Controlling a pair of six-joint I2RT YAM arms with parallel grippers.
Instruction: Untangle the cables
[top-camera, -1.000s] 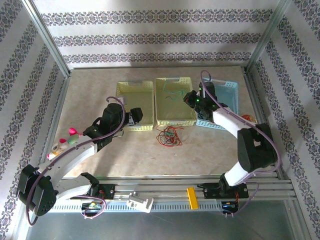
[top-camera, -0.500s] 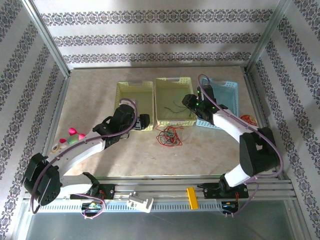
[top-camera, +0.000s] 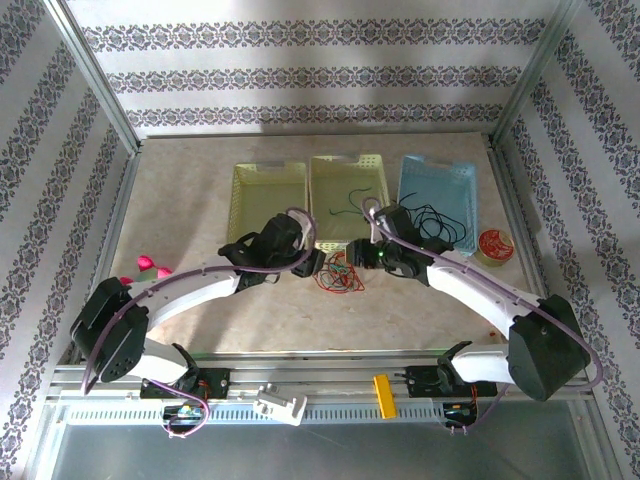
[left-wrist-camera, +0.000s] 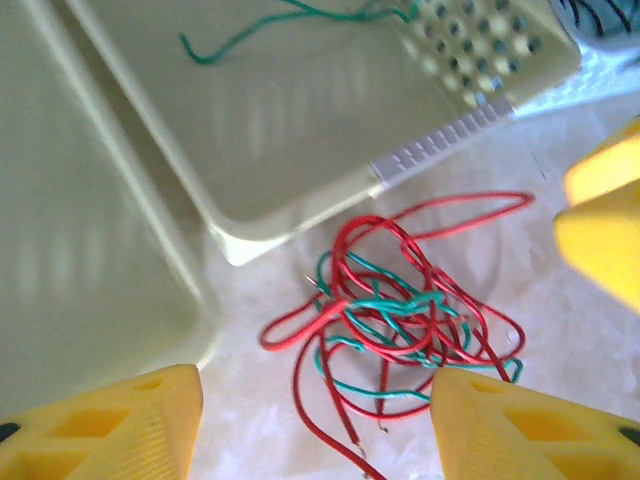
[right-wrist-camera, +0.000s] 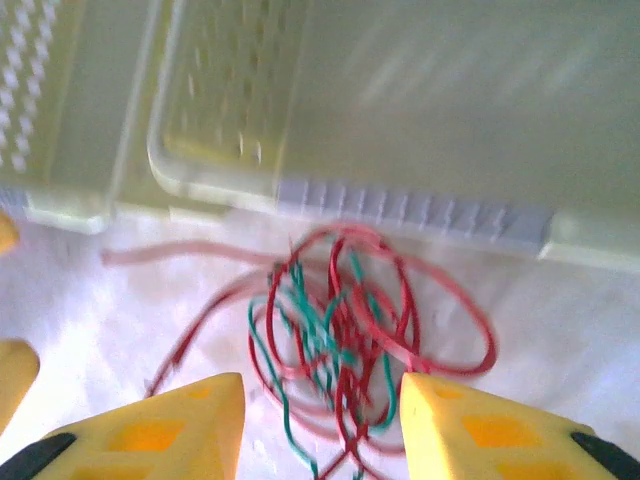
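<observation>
Left wrist view: you are seeing the cables (left-wrist-camera: 400, 320) lying just ahead of the left gripper (left-wrist-camera: 310, 425), with the right gripper (right-wrist-camera: 320, 400) facing them equally near; both are gaping, empty.

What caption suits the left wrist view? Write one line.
Open left gripper with yellow fingers hovering over tangled red and green wires beside a yellow plastic basket holding a green wire.

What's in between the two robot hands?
A tangled bundle of red and green cables lies between the left gripper and the right gripper. The top external view shows this.
</observation>
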